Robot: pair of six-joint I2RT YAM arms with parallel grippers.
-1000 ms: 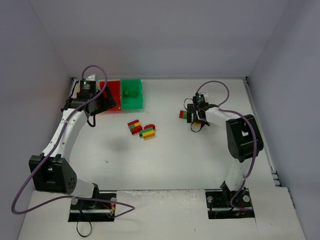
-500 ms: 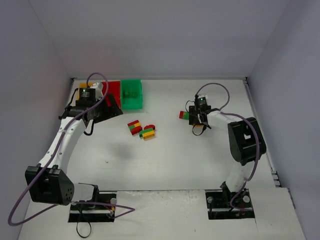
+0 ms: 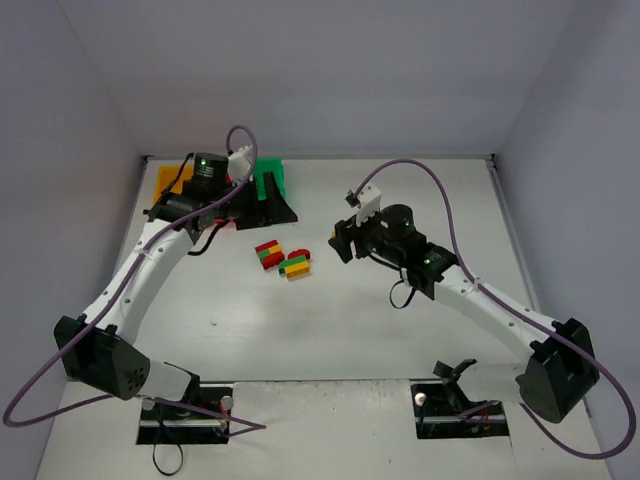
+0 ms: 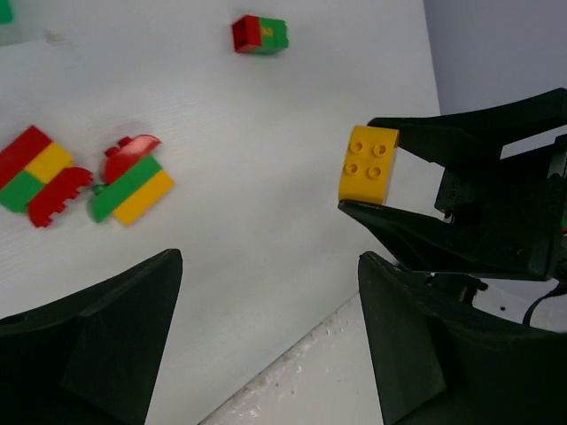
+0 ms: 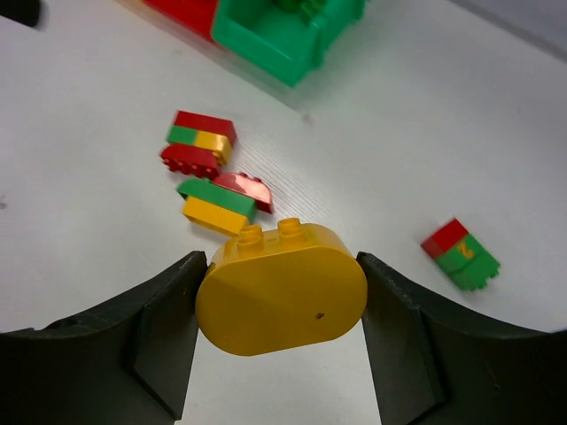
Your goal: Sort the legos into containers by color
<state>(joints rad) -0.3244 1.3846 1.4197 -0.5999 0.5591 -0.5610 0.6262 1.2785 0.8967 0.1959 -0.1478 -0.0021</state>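
From above, we see a flat white table (image 3: 330,330) enclosed by pale grey walls. Two white-and-black arms extend over it from the near edge. The left arm (image 3: 135,280) extends to the far left corner, where a row of joined open plastic bins sits. The yellow plastic bin (image 3: 165,180) shows at the row's left end, and the green plastic bin (image 3: 268,175) shows beside the arm's head. The arm covers what lies between them. The right arm (image 3: 490,305) extends toward the middle of the table. From above we cannot make out what it carries.

The right wrist view shows it. The right jaws are closed on a smooth, glossy yellow brick with an oval outline (image 5: 282,288), two round studs showing along its far edge. Beyond it, near the table's middle, lies a stacked red, green and yellow clump (image 5: 202,133) with a toothed red brick (image 5: 190,159) against it. Just beside these is a green-on-yellow pair (image 5: 215,204) touching a curved red piece (image 5: 245,190). A small red-and-green brick (image 5: 461,252) lies alone, well apart to the right. A corner of the red plastic bin (image 5: 182,11) joins the green one at the top edge.

In the left wrist view, the left jaws stand wide apart over bare table, with nothing between them. This view also shows the held yellow brick from its other side, with four studs in a square.
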